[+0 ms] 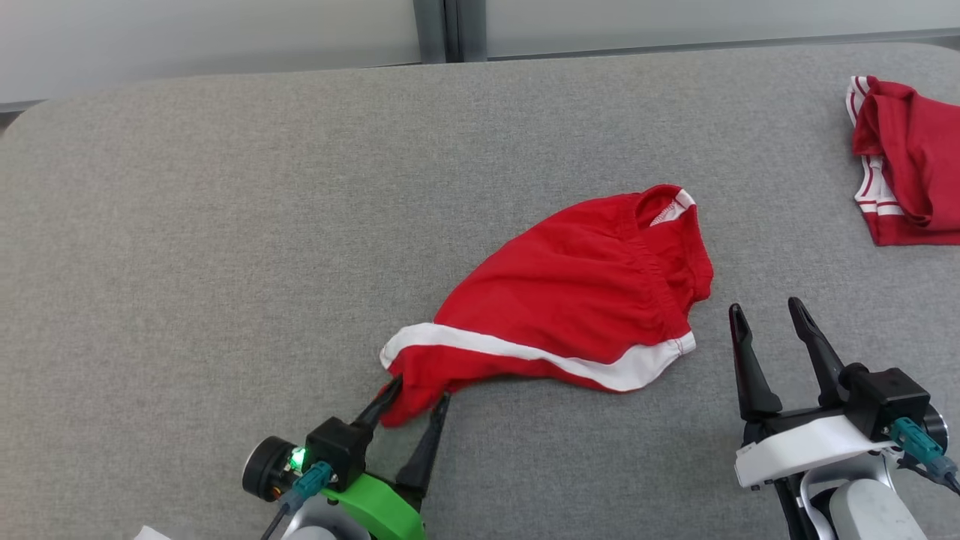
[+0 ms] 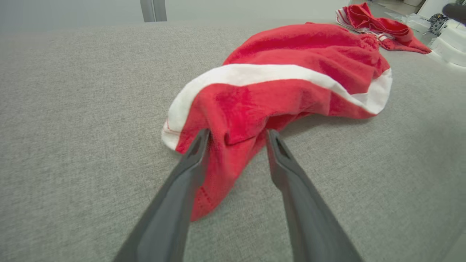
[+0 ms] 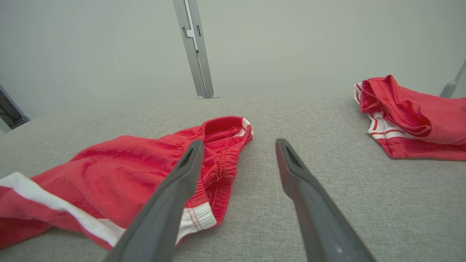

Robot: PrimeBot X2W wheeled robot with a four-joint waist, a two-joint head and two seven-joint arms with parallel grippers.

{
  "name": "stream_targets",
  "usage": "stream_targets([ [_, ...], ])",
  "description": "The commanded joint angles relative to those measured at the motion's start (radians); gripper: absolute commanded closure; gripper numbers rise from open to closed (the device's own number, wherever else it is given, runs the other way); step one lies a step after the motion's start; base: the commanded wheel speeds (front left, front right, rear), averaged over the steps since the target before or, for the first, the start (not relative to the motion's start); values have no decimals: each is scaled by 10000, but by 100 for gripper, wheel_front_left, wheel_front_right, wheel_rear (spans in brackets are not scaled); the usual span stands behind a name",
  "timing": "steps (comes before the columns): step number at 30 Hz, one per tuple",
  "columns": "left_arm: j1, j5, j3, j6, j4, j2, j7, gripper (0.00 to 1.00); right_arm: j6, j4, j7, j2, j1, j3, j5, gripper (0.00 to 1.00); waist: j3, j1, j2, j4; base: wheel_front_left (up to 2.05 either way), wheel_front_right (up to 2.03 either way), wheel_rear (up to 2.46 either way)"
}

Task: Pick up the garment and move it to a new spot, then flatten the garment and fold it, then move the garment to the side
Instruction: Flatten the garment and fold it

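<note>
The garment (image 1: 577, 285) is a pair of red shorts with a white stripe, lying crumpled on the grey table (image 1: 225, 225) near its middle. My left gripper (image 1: 420, 390) sits at the garment's near-left corner. In the left wrist view, that gripper (image 2: 237, 134) has its fingers apart, and the corner of the garment (image 2: 233, 145) lies loose between them on the table. My right gripper (image 1: 765, 306) stands open just right of the garment's waistband, holding nothing. The right wrist view has the waistband (image 3: 225, 127) left of the right gripper (image 3: 239, 142).
A second red garment with white stripes (image 1: 915, 157) lies bunched at the table's far right edge, also seen from the right wrist (image 3: 411, 109). Bare grey table stretches to the left and front. A pale wall with a metal post (image 1: 450, 30) stands behind.
</note>
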Motion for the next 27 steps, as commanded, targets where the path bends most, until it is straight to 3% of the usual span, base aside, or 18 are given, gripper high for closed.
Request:
stream_targets([
  [1, 105, 92, 158, -20, -192, -82, 2, 0, -18, 24, -23, -67, 119, -47, 51, 0, -70, 0, 0, 140, 0, 0, 0],
  [14, 676, 524, 2598, 162, -1953, -227, 2, 0, -18, 164, -23, -61, 237, 135, 157, 0, -464, 0, 0, 47, 0, 0, 0],
  [20, 661, 735, 3239, -39, -1429, -132, 2, 0, -18, 189, -23, -61, 322, 230, 198, 0, -551, 0, 0, -147, 0, 0, 0],
  [27, -76, 967, 2970, -241, -336, 89, 4, 0, -18, 257, -23, -145, 189, 320, 255, 0, -438, 0, 0, -475, 0, 0, 0],
])
